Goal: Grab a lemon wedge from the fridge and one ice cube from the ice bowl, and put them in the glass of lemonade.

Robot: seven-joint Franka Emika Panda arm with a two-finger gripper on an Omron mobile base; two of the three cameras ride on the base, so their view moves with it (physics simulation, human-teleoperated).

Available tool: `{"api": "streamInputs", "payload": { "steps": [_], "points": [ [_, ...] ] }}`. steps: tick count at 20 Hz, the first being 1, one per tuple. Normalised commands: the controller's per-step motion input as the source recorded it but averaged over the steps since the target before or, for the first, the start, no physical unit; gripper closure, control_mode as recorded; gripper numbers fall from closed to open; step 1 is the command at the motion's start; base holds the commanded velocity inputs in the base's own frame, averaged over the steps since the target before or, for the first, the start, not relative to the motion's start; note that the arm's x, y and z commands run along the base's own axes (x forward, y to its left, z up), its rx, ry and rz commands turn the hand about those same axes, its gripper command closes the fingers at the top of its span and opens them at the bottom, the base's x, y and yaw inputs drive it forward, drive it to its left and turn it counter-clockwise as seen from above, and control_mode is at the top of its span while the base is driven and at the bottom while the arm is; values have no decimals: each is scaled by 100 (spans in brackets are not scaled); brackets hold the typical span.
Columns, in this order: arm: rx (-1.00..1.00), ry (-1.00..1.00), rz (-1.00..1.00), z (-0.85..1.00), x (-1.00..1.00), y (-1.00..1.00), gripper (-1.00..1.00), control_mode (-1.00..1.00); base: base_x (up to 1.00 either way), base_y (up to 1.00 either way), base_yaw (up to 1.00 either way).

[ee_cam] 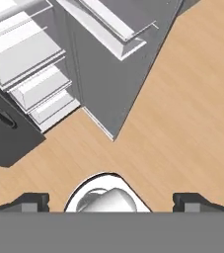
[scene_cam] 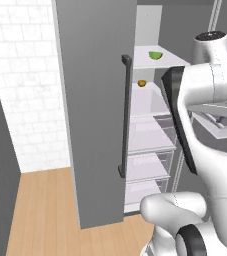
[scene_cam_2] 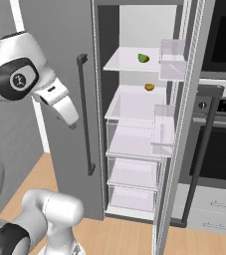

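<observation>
1. The gripper point(ee_cam: 111, 200) is spread wide, nothing held; just its fingertips point(ee_cam: 32, 201) are seen.
2. The lemon wedge point(scene_cam_2: 143, 58) is seen on the fridge point(scene_cam_2: 134, 107) top shelf.
3. No writing is readable.

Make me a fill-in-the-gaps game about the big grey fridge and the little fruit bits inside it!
1. The tall grey two-door fridge has one door standing ____.
2. The small yellow-green lemon wedge lies on the ____ white shelf.
3. The tiny orange-brown item sits one shelf ____ the wedge.
4. The gripper's dark fingertips stand wide ____.

Missing words: open; top; below; apart
</observation>
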Motion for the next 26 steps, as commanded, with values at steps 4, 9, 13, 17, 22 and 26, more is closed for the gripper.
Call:
{"api": "streamInputs", "payload": {
  "steps": [4, 9, 13, 17, 22, 26],
  "points": [
    [11, -35, 33, -56, 8, 15, -100, -100, 0, 0, 0],
    [15, -29, 40, -46, 29, 2, -100, -100, 0, 0, 0],
    [5, -15, 30, 0, 5, 5, -100, -100, 0, 0, 0],
    [0, -10, 13, 5, -4, 1, -100, -100, 0, 0, 0],
    [-6, -16, 10, 30, -11, 12, -100, -100, 0, 0, 0],
    [-10, -1, 2, 29, 0, 19, -100, -100, 0, 0, 0]
  ]
}}
